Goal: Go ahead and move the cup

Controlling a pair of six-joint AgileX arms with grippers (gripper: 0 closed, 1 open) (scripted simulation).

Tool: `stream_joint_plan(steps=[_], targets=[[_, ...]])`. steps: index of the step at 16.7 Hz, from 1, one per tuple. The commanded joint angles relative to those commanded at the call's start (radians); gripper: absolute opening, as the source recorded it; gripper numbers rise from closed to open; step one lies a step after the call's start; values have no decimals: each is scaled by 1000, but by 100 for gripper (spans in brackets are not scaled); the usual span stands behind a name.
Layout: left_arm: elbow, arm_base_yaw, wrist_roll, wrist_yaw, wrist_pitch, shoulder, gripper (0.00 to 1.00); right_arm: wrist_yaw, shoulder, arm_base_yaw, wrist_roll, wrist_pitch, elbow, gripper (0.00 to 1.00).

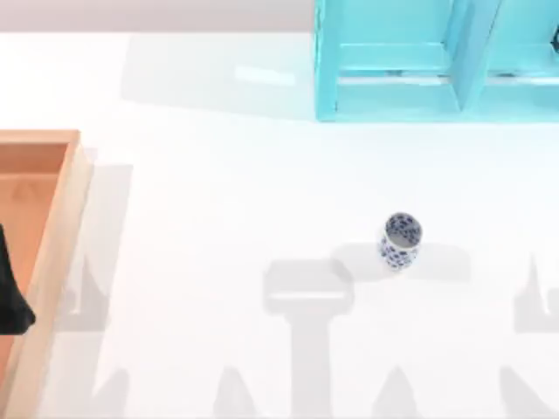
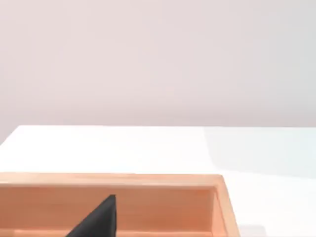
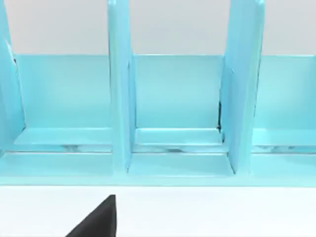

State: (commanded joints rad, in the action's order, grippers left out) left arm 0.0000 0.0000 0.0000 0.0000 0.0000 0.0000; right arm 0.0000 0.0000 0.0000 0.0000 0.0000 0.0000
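Note:
The cup (image 1: 401,241) is small, white with dark blue speckles and pale inside. It stands upright on the white table, right of centre, with no gripper near it. My left gripper (image 1: 12,297) is a black shape at the far left edge, over the wooden tray (image 1: 52,236). In the left wrist view a black wedge of the left gripper (image 2: 98,221) hangs in front of the tray wall (image 2: 163,205). A dark bit shows at the back right edge, in the cyan shelf. In the right wrist view a black wedge of the right gripper (image 3: 98,221) faces that shelf.
A cyan shelf unit (image 1: 393,96) with upright dividers (image 3: 121,98) stands at the back right. The wooden tray runs along the left edge. Bare white table (image 1: 218,192) lies between the tray and the cup.

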Motion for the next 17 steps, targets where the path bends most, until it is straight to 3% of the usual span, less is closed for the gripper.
stream_joint_plan(steps=[7,17], targets=[[0,0,0,0,0,0,100,-2,155,46,45,-123,156,100],[0,0,0,0,0,0,100,2,1118,250,259,-734,986,100]])
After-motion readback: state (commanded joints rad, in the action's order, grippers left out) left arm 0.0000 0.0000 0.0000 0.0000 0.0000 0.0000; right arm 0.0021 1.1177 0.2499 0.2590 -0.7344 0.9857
